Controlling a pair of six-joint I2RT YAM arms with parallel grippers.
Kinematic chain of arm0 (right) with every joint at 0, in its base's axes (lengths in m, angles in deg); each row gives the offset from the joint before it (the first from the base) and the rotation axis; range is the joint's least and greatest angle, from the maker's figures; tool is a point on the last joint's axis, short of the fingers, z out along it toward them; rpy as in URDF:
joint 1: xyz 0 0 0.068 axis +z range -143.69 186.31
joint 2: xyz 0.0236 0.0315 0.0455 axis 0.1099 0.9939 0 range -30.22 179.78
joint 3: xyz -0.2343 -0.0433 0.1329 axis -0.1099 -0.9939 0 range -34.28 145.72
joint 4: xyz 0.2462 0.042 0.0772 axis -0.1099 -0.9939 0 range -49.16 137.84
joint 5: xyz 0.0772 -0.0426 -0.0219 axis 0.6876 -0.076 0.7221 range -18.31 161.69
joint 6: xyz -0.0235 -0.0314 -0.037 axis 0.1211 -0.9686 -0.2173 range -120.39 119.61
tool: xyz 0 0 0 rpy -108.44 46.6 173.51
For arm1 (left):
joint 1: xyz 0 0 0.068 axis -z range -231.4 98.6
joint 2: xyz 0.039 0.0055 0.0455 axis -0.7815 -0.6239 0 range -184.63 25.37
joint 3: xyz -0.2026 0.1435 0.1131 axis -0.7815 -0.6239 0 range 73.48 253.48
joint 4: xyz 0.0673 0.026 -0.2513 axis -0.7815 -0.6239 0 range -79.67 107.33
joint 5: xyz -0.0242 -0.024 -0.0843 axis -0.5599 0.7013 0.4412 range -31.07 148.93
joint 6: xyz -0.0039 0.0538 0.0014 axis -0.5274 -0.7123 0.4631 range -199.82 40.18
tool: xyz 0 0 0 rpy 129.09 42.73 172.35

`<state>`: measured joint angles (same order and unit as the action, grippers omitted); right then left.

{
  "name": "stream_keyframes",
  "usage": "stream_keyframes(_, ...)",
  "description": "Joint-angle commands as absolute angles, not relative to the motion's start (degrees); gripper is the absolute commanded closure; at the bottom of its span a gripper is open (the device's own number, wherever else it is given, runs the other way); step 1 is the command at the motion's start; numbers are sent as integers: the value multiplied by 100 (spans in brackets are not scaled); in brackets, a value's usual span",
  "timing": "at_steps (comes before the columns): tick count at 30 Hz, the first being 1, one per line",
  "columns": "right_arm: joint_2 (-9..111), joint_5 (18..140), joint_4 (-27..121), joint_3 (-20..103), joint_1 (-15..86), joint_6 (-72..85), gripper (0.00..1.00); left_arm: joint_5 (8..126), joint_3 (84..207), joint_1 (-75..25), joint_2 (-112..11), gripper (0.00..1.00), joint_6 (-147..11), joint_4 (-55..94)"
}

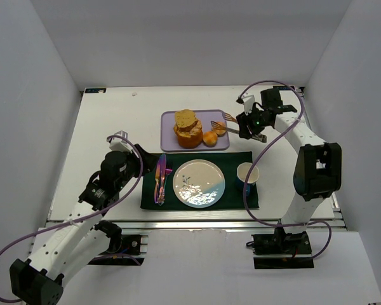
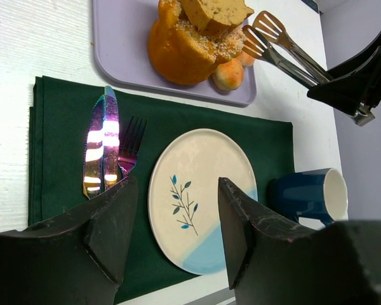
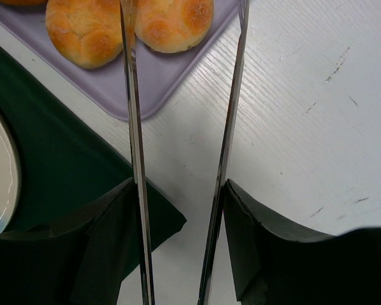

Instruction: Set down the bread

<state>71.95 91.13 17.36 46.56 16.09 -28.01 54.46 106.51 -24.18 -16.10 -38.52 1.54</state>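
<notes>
A large round bread loaf with a slice on top and small rolls sit on a lavender tray. My right gripper is part open, holding metal tongs, whose open tips reach over the tray's right edge by the rolls. In the right wrist view the two tong arms run between my fingers, tips at two rolls. My left gripper is open and empty, hovering left of the white-and-blue plate; the plate shows between its fingers.
The plate rests on a dark green napkin with an iridescent knife and fork to its left and a blue mug to its right. White walls enclose the table on three sides.
</notes>
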Motion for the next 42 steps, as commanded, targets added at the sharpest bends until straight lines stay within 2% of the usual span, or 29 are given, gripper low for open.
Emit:
stream_keyframes(1,7297,9024,1620,4798,1624,-2887,40,5340,10731,-2406,-1647,37,-3921,274)
stream_keyframes(32,7138,8997,1427,4781,1615,-2896,38,5278,10740,-2406,-1638,36,-3956,283)
stream_keyframes(34,7191,9006,1418,4790,1615,-2887,42,5287,10740,-2406,-1612,36,-3939,266)
stream_keyframes(39,7262,9155,1348,4921,1615,-2869,63,5243,10775,-2406,-1568,36,-3939,186)
stream_keyframes(42,7235,9243,1339,4957,1615,-2869,71,5225,10775,-2406,-1524,36,-3930,169)
